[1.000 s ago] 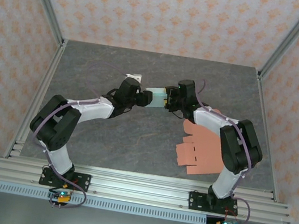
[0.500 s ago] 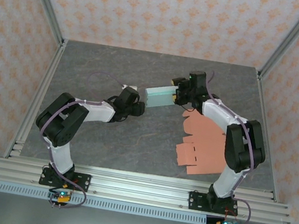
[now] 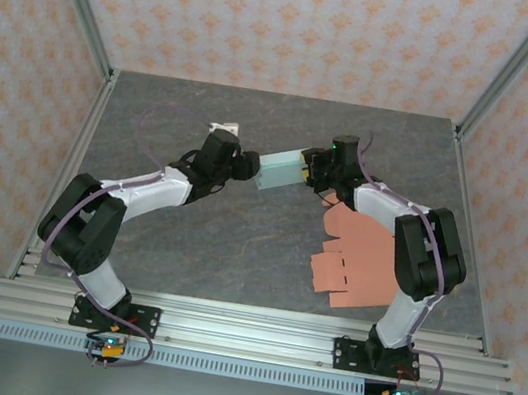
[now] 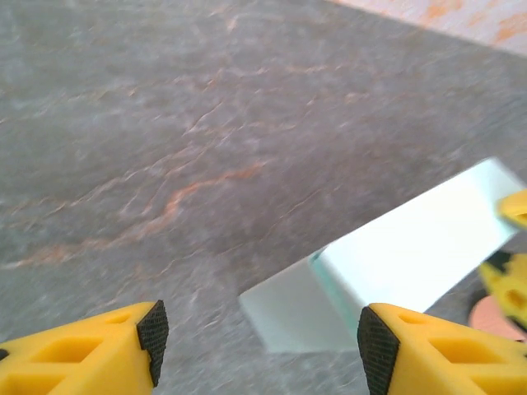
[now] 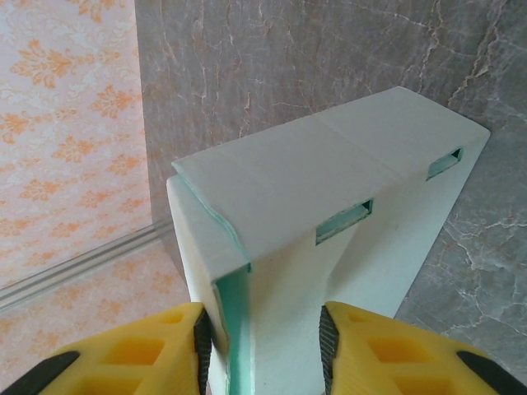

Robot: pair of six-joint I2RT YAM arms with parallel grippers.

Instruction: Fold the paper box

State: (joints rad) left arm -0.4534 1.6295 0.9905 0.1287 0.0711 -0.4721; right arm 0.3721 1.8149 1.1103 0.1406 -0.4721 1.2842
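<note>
right claw (image 5: pixel 263 350): closed on the paper box (image 5: pixel 329 189). Black pads (image 5: pixel 202 337) sit vs both long sides of its near end, so the jaws stand about one box-width apart.
grip spot: the box end w/ the open seam, where the green lining shows at the edge.
paper box: pale mint, folded up into a long closed block. Two small slots along one top edge, green inside. In the top view it runs slanted btwn the two claws, over the far half of the desk (image 3: pixel 234 253). Can't tell if its free end touches the desk.
left claw (image 4: pixel 263 346): wide open, holds nothing. Yellow fingers (image 4: pixel 99 354) w/ black pads.
left claw vs box: the box's free end lies just ahead of the fingers, nearer one of them. Can't tell if that pad brushes it. Far end of the box meets the right claw's yellow tips at the pic's edge.
arms: left arm (image 3: pixel 144 188) and right arm (image 3: pixel 413 248) both reach in from the near edge, wrists angled toward each other, claws facing w/ the box btwn.
pink sheet (image 3: pixel 354 263): flat die-cut blank w/ tabs, on the desk by the right arm, partly under the forearm. Far edge near the right claw, apart from the box.
desk: grey, stone-look.
walls (image 3: pixel 274 17): orange floral paper on three sides.
rails (image 3: pixel 242 331): alu rails at the near edge, both bases bolted on.
</note>
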